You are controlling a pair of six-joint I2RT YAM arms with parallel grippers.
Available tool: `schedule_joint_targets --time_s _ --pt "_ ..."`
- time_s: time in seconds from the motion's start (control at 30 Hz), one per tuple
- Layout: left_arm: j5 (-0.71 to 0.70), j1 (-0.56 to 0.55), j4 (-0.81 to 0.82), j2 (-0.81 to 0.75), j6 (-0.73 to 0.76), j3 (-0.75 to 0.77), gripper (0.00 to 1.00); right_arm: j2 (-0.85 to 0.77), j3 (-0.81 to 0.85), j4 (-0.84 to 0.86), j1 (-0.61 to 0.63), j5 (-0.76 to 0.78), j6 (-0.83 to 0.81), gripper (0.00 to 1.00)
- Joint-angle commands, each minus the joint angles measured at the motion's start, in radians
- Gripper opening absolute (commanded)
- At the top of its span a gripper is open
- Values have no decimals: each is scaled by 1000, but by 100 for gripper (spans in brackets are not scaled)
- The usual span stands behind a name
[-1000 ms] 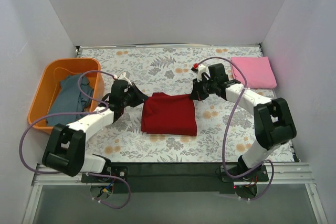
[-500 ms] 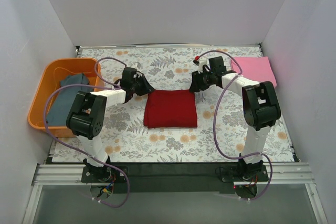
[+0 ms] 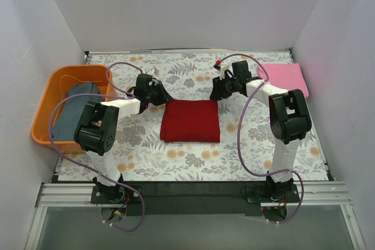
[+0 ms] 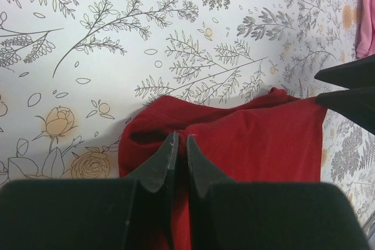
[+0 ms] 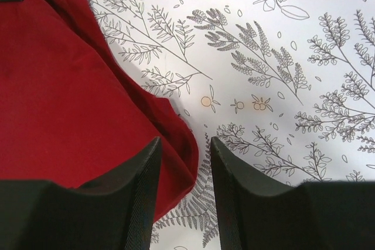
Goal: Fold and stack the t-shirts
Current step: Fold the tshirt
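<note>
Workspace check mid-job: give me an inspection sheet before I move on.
Surface: floral tablecloth, flat.
Job's things: dark red t-shirt folded at centre; pink t-shirt folded at far right; grey-blue t-shirt loose in orange basket, left.
Clutter: nothing seen.
Grippers: left gripper shut at red shirt's far-left corner, pinch unclear; right gripper open over its far-right corner.
Cables: purple cables loop off both arms.
Surroundings: white walls on three sides.

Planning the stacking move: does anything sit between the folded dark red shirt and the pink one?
Only the right arm and right hand reach across that stretch; nothing else lies on the tablecloth between the dark red shirt and the pink shirt.
</note>
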Motion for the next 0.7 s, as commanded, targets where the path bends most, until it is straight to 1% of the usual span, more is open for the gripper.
schedule_joint_targets --time_s 0.0,0.17,0.33,0.67 --pt "11 7 1 -17 22 26 0 -31 -25 19 0 -24 -22 39" --pt "13 7 -1 -23 21 26 0 -60 -61 16 0 -27 -33 33" --pt "16 7 -4 -29 21 25 0 -76 -68 5 0 -39 -39 33" --pt "21 7 -6 -29 24 25 0 -120 -79 -5 0 -79 -48 36"
